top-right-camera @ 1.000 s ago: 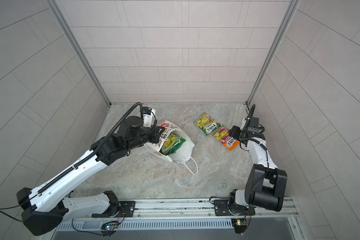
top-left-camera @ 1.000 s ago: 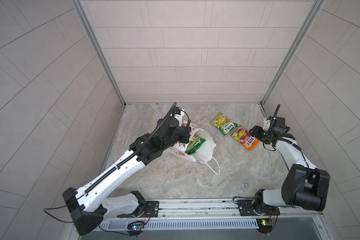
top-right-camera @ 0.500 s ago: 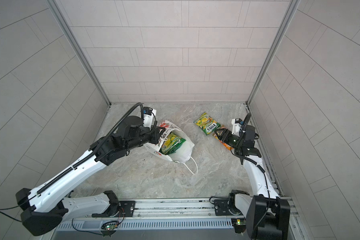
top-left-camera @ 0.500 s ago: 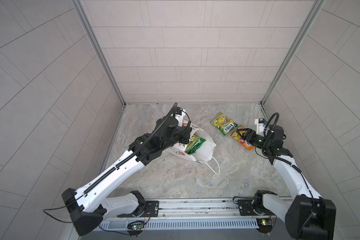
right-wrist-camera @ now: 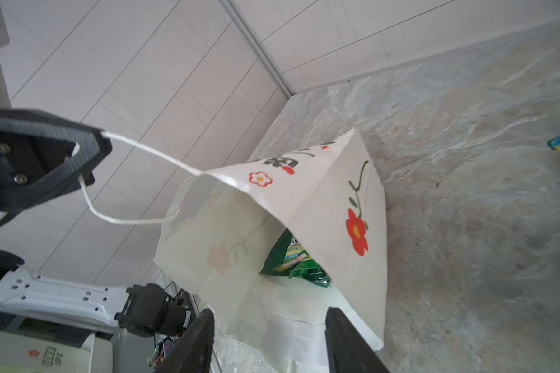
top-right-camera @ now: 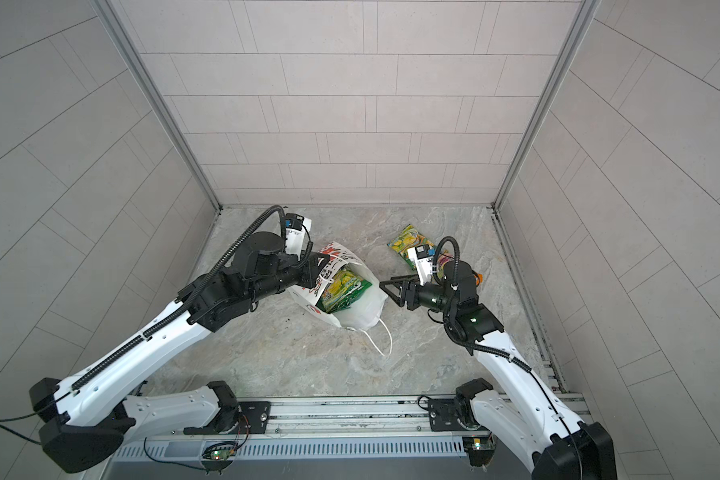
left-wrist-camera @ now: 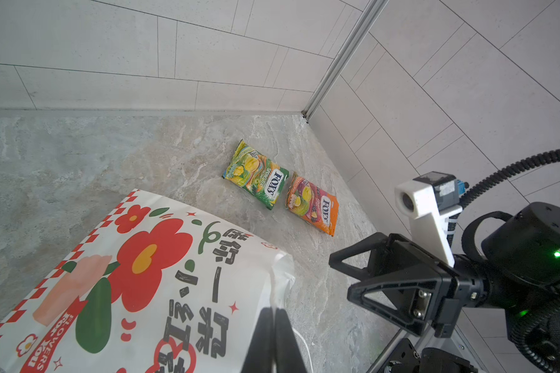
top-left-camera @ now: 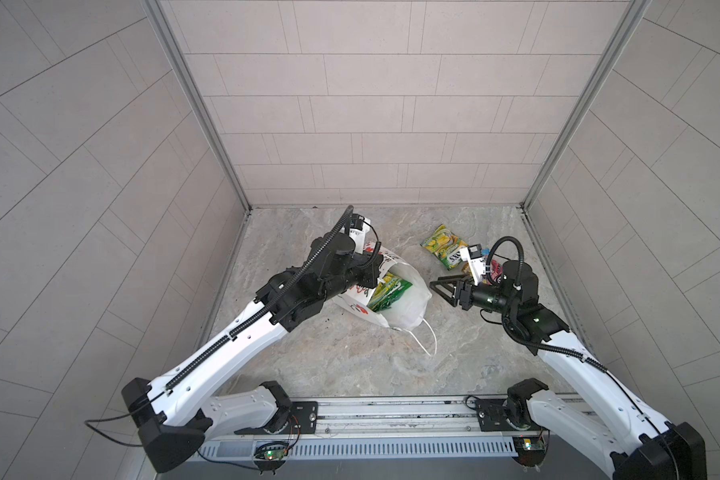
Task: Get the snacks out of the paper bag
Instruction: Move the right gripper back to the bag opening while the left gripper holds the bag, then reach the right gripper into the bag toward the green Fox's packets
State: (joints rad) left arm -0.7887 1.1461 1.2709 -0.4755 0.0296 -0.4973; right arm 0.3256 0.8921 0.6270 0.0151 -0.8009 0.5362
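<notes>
Left gripper (left-wrist-camera: 274, 326) pinches the cord handle (right-wrist-camera: 149, 155) tight. The paper bag (top-left-camera: 412, 303) lies tipped mid-table (top-left-camera: 350, 365), green packets (top-right-camera: 344, 291) inside. Right gripper (top-left-camera: 436, 286), fingers apart and empty, is at its mouth. The yellow-green FOX'S packet (left-wrist-camera: 256, 174) and the orange FOX'S packet (left-wrist-camera: 312, 206) lie near the far right corner.

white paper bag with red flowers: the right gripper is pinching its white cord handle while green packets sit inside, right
No: the left gripper pinches the white cord handle of the white paper bag, as the right wrist view shows. The right gripper is open and empty. Green packets sit inside.
</notes>
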